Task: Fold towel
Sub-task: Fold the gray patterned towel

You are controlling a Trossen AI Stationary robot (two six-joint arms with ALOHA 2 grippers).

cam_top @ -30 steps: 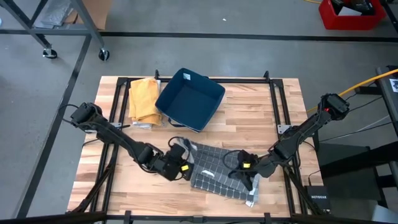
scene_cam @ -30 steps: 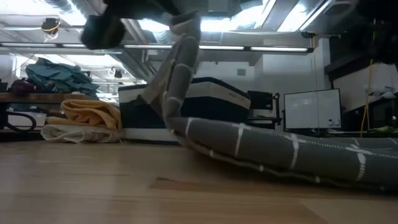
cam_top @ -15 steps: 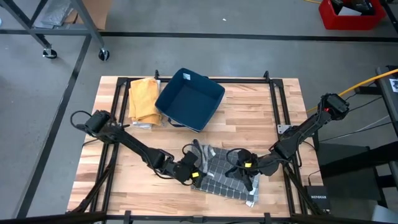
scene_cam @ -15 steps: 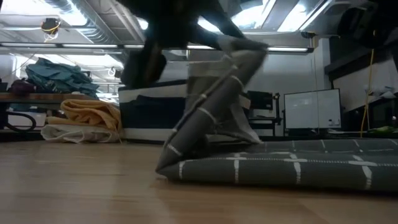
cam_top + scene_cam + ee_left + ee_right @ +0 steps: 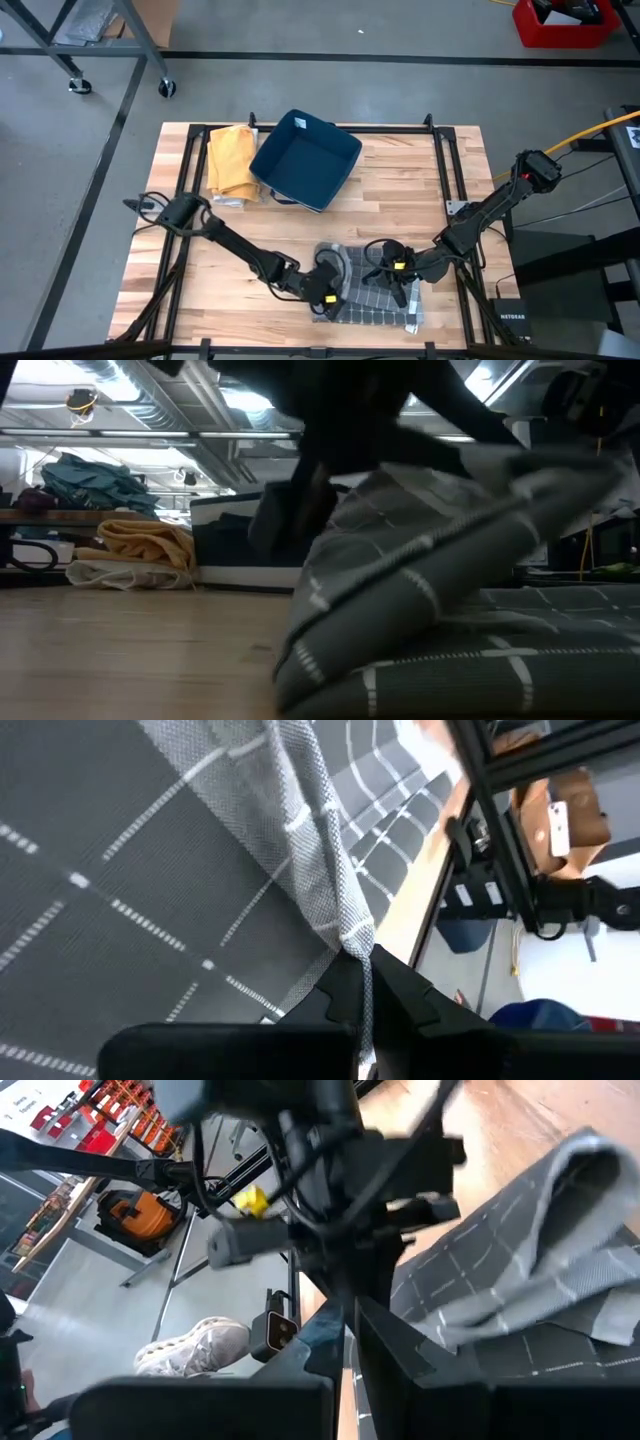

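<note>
Gripping a raised edge of the grey grid towel (image 5: 365,292), the left gripper (image 5: 326,287) has its jaws pinched on the fabric and holds it over the towel's flat part. Towel lies at the table's (image 5: 420,200) front centre. Right gripper (image 5: 400,283) hovers above the towel's right side, jaws nearly together, holding nothing.

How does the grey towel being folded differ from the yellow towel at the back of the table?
The grey towel is dark with a pale grid; the yellow towel is plain. The grey towel lies at the table's near edge, one edge pinched and lifted over it by the left gripper; the yellow towel sits untouched beside the blue bin. Both rest on the wooden table.
</note>
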